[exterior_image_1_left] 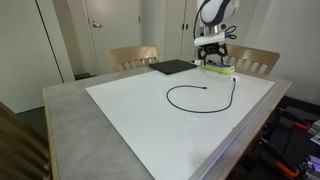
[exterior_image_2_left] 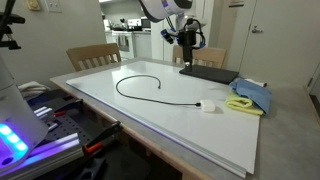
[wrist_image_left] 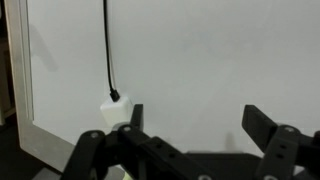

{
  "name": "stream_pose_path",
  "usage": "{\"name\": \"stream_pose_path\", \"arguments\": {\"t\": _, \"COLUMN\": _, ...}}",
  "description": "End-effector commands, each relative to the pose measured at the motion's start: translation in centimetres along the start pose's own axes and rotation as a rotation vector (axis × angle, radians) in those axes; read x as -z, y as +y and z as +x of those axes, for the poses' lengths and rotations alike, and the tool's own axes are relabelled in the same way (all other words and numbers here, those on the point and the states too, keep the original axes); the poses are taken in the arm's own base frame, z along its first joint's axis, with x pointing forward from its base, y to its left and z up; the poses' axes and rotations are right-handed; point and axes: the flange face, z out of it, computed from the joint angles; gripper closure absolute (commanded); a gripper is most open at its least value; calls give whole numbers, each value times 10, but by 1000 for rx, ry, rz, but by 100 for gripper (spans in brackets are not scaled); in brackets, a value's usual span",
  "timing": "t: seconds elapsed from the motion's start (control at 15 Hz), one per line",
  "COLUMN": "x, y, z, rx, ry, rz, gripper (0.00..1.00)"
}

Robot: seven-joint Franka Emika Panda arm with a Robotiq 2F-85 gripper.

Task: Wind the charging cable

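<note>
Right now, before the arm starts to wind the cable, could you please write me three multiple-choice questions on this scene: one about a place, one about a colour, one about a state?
1. Where does the charging cable lie?
A. on the floor
B. on the white sheet that covers the table
C. hanging from the gripper

2. What colour is its cord?
A. black
B. red
C. green

3. How is the gripper?
A. shut on the cable
B. shut and empty
C. open and empty

Answers:
1 B: both exterior views show it lying in a loop on the sheet.
2 A: in the wrist view the cord is a thin black line.
3 C: the wrist view shows its fingers wide apart with nothing between them.
</note>
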Motion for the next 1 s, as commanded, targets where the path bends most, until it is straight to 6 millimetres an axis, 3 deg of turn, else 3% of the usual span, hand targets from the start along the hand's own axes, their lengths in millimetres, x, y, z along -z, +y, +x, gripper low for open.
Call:
{"name": "stream_pose_path", "arguments": {"t": 0.0, "x": -9, "y": 29, "z": 36, "rx": 61, "ry": -25, "rz": 24, "gripper": 0}}
{"name": "stream_pose_path", "arguments": {"t": 0.2, "x": -23, "y": 55, "z": 64, "rx": 58, "ry": -88, "rz": 45, "gripper": 0}}
{"name": "stream_pose_path", "arguments": {"t": 0.47, "x": -40, "y": 88, "z": 88, "rx": 29, "ry": -181, "rz": 104, "gripper": 0}}
{"name": "stream_pose_path", "arguments": {"t": 0.93, "x": -67, "y": 112, "z": 98, "rx": 342, "ry": -141, "rz": 237, "gripper": 0}}
